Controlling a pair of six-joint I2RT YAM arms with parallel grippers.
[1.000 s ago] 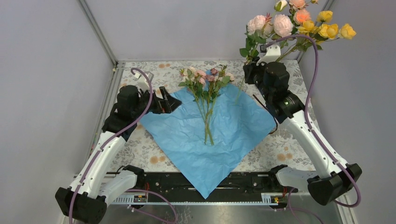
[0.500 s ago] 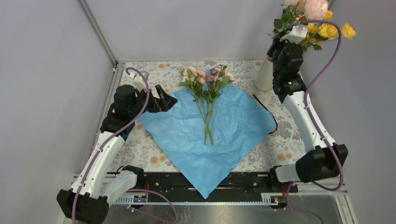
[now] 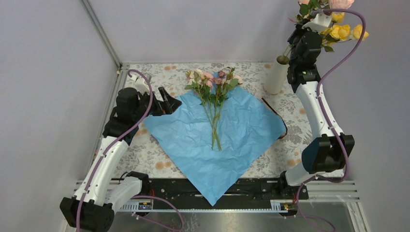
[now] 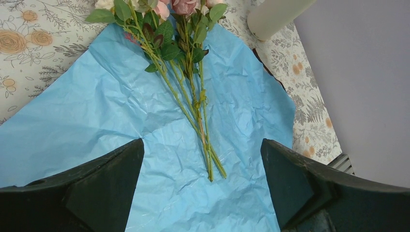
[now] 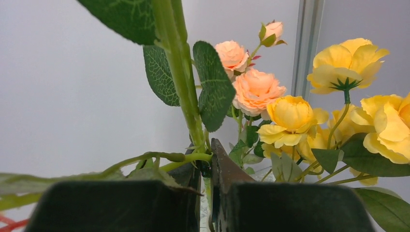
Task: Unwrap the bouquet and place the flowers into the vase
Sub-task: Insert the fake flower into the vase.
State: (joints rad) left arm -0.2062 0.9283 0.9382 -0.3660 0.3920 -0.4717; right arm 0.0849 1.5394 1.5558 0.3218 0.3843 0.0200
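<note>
The bouquet lies unwrapped: its crinkled blue paper (image 3: 217, 140) (image 4: 96, 121) is spread flat on the table. A few pink and cream flowers (image 3: 212, 87) (image 4: 183, 43) rest on it, stems toward the near edge. The beige vase (image 3: 277, 75) (image 4: 275, 17) stands upright at the back right. High above and just right of it, my right gripper (image 3: 314, 17) (image 5: 207, 169) is shut on the green stems of a bunch of pale pink flowers (image 3: 343, 32) (image 5: 290, 116). My left gripper (image 3: 167, 101) (image 4: 202, 145) hangs open over the paper's left corner, holding nothing.
A dark brown ribbon (image 3: 275, 113) lies along the paper's right edge. The floral tablecloth (image 3: 150, 150) covers the table, grey walls close it in at the back and sides, and a metal post (image 5: 307, 43) stands behind the held flowers.
My right arm has lifted the held bunch up and to the right, from in front of the vase to high above it, so the vase now shows. The left gripper barely shifted.
</note>
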